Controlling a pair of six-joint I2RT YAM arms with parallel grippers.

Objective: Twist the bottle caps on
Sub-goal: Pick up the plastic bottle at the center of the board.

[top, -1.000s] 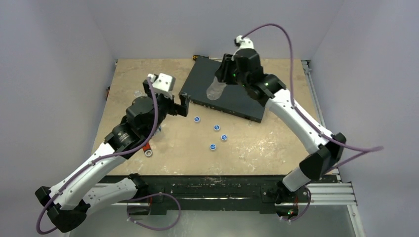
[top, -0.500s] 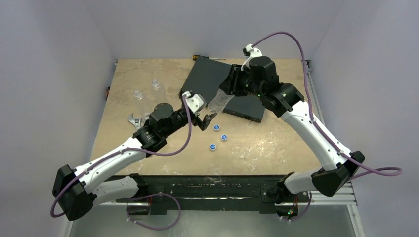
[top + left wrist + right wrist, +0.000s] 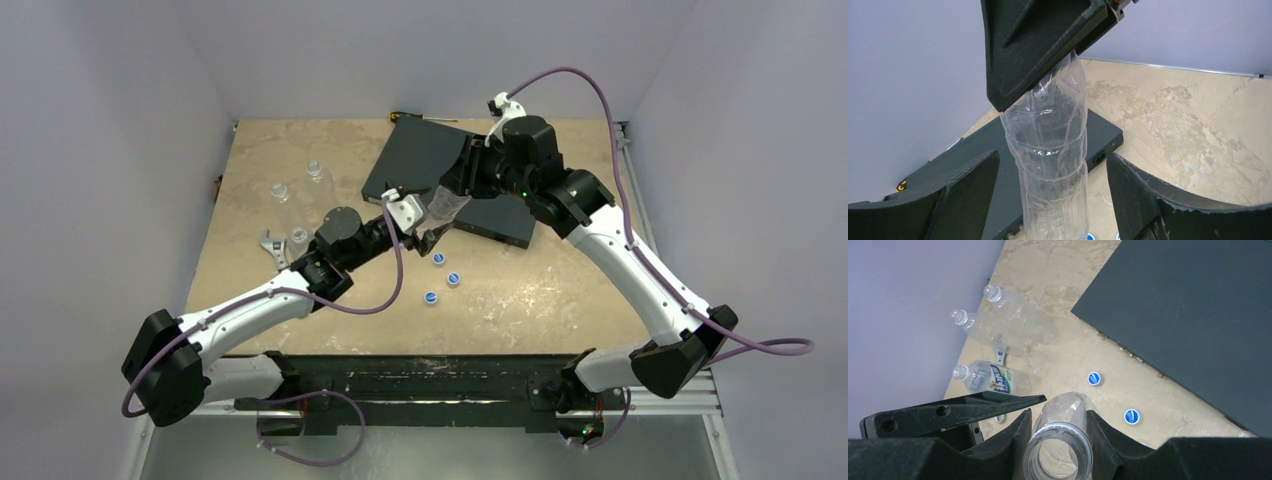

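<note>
Empty, uncapped clear bottle (image 3: 441, 207) clenched in right gripper (image 3: 1058, 422) — left gripper (image 3: 1051, 190) open, jaws either side, apart.

No word or number can be read for certain. In the right wrist view, at about nine o'clock, a bottle (image 3: 979, 378) standing on the desk (image 3: 1168, 405) carries a white, blue and green label (image 3: 999, 380) with bold dark characters that are too blurred to make out. Toward three o'clock from it, two blue caps (image 3: 1093, 378) (image 3: 1131, 416) each show a small white mark at the centre, also illegible.
</note>
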